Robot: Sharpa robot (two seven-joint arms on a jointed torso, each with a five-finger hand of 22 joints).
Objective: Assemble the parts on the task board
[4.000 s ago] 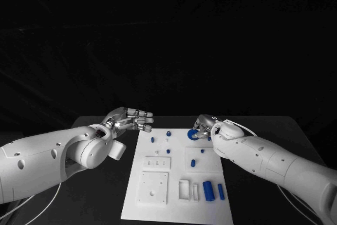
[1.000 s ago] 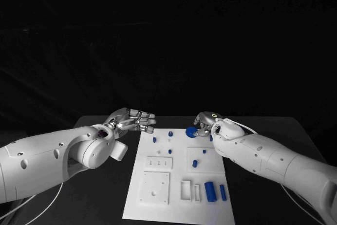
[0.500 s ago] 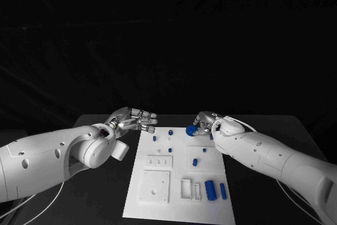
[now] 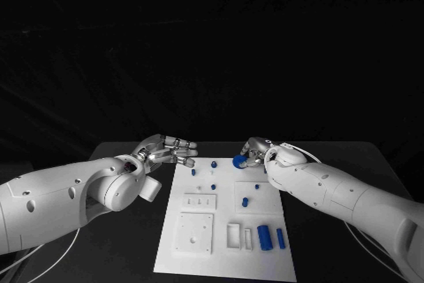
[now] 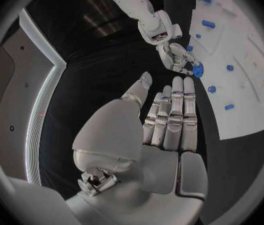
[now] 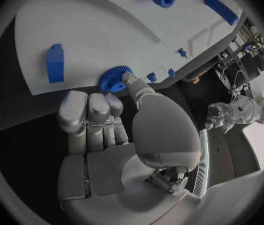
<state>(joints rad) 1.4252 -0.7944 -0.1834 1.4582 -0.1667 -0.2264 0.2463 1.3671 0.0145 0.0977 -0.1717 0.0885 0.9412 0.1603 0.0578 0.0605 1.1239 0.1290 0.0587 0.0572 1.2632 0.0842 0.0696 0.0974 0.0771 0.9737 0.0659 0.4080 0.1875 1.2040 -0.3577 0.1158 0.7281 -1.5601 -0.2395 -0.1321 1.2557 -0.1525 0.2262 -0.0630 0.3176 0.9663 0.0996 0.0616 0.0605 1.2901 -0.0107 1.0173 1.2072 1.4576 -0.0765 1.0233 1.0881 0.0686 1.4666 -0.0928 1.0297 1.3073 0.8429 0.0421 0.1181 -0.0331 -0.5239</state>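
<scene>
Your right hand (image 4: 256,155) holds a small blue toothed wheel (image 4: 238,163) at the far edge of the white board (image 4: 225,258), a little right of the middle. Its fingers (image 6: 88,110) curl round the wheel, and the thumb presses it from the other side. In the right wrist view you can see the wheel (image 6: 113,78) right at the board's edge; you cannot tell if it touches the board.

Your left hand (image 4: 163,151) hangs over the black worktop (image 4: 132,234) just beside the board's far left corner. Its fingers (image 5: 172,110) lie straight and side by side, with the thumb apart, and they hold nothing.

More blue pieces lie on the board. A few small pegs (image 4: 215,167) stand near the far end. A short piece (image 4: 245,203) sits in a square in the middle. Two longer bars (image 4: 265,237) lie side by side near the close right end.
</scene>
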